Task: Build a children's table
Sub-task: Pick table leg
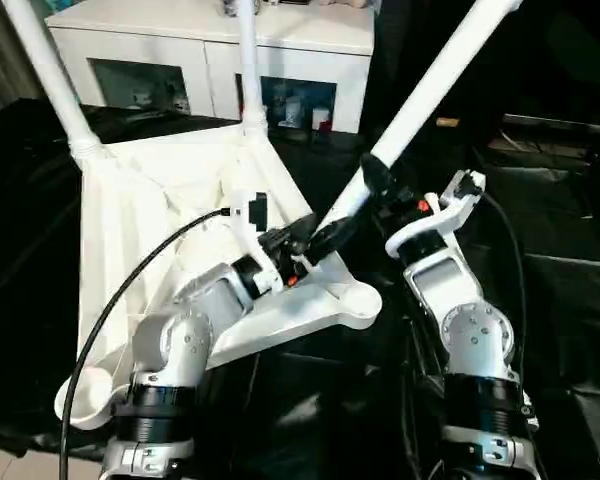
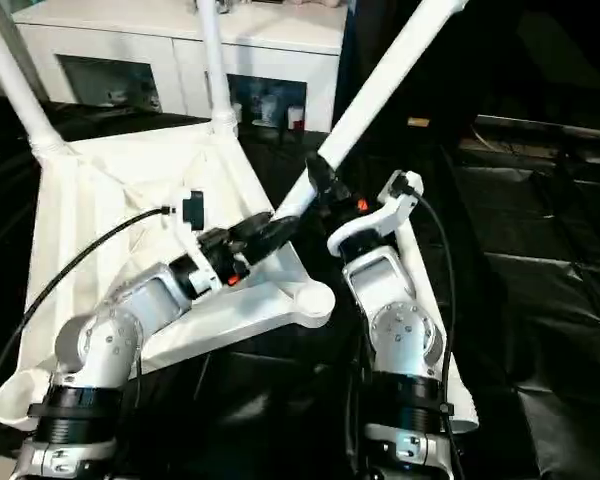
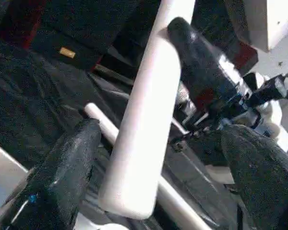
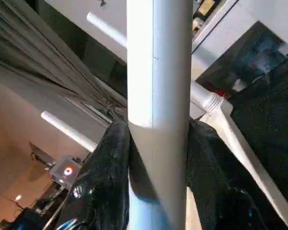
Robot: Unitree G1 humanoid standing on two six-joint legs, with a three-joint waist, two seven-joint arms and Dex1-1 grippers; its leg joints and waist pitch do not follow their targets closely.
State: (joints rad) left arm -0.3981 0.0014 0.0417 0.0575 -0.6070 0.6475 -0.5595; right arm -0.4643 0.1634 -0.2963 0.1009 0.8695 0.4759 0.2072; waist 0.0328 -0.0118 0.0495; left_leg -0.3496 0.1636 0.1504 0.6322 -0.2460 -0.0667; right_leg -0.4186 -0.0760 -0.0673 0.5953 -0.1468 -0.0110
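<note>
Third-leg step: right gripper [image 1: 372, 178] clamped on long white tapered plastic leg [image 1: 435, 80], held slanted just above the upturned white ribbed tabletop [image 1: 120, 215], left gripper [image 1: 325, 235] wide around its lower end; next, steer it into the near corner socket [image 1: 358, 300].

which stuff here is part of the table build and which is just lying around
Part of the job:
- table top, upside down
- two fitted legs and
- third leg, held in the right end effector
- left end effector, open beside that leg's lower end

Just lying about:
- white cabinet
- black sheeting
</note>
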